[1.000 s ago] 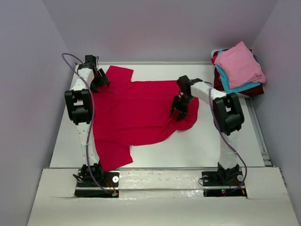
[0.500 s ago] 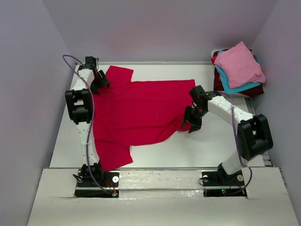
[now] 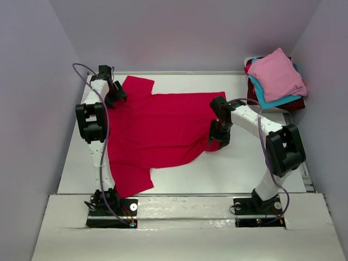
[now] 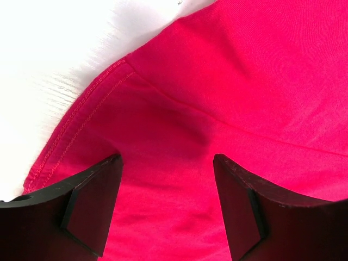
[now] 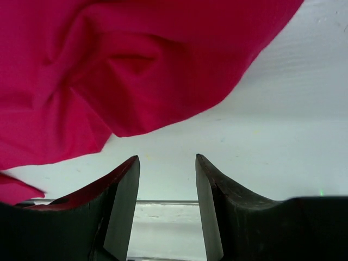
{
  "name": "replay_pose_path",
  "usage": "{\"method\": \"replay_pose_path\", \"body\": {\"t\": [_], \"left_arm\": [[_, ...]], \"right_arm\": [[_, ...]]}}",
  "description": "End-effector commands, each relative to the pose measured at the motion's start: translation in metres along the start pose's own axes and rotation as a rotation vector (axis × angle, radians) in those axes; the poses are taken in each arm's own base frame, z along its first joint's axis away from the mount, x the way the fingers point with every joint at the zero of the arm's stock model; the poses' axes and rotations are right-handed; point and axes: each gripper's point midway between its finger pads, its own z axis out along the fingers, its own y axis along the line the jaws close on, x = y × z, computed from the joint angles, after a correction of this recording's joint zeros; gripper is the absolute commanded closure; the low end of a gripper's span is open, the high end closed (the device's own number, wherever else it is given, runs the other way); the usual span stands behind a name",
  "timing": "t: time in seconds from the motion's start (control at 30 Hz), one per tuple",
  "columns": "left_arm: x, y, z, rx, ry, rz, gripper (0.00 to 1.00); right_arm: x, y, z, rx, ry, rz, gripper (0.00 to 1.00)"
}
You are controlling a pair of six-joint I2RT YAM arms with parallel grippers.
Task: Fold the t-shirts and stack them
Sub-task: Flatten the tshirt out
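The crimson-red t-shirt (image 3: pixel 157 128) lies spread flat on the white table. My left gripper (image 3: pixel 117 98) is at its far left shoulder, beside the sleeve. In the left wrist view it (image 4: pixel 166 159) is open, its fingers straddling red cloth (image 4: pixel 228 70) near a stitched hem, with nothing pinched. My right gripper (image 3: pixel 216 142) is at the shirt's right edge. In the right wrist view it (image 5: pixel 166 157) is open and empty over bare table, with the rumpled red cloth (image 5: pixel 136 70) just ahead. Pink (image 3: pixel 277 73), teal-blue (image 3: pixel 266 101) and dark maroon (image 3: pixel 252 93) shirts are stacked at the far right.
The stack sits on a raised white stand (image 3: pixel 293 117) at the table's far right corner. Grey walls close in the back and both sides. The table's front edge (image 3: pixel 185 194) runs just ahead of the arm bases.
The right arm swung out to the right and came back a little to the shirt's right edge. The shirt's right side lies spread no wider than before. The left arm has not moved.
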Motion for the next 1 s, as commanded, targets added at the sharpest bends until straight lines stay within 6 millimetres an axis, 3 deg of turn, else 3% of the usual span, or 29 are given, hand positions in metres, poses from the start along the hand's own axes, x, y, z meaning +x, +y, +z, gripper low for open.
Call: {"method": "replay_pose_path", "body": {"t": [0.0, 0.2, 0.57, 0.97], "left_arm": [[-0.017, -0.007, -0.015, 0.027, -0.051, -0.002, 0.21], [-0.015, -0.006, -0.014, 0.029, -0.051, -0.005, 0.21], [-0.017, -0.011, -0.015, 0.050, -0.055, -0.013, 0.21], [-0.016, -0.009, -0.016, 0.044, -0.054, -0.004, 0.21]], "right_arm": [[-0.013, 0.002, -0.010, 0.152, -0.096, -0.112, 0.49], [-0.018, 0.031, -0.024, 0.282, -0.183, -0.229, 0.49], [-0.003, 0.012, -0.018, 0.458, -0.196, -0.227, 0.48], [-0.006, 0.043, 0.005, 0.494, -0.250, -0.305, 0.49]]}}
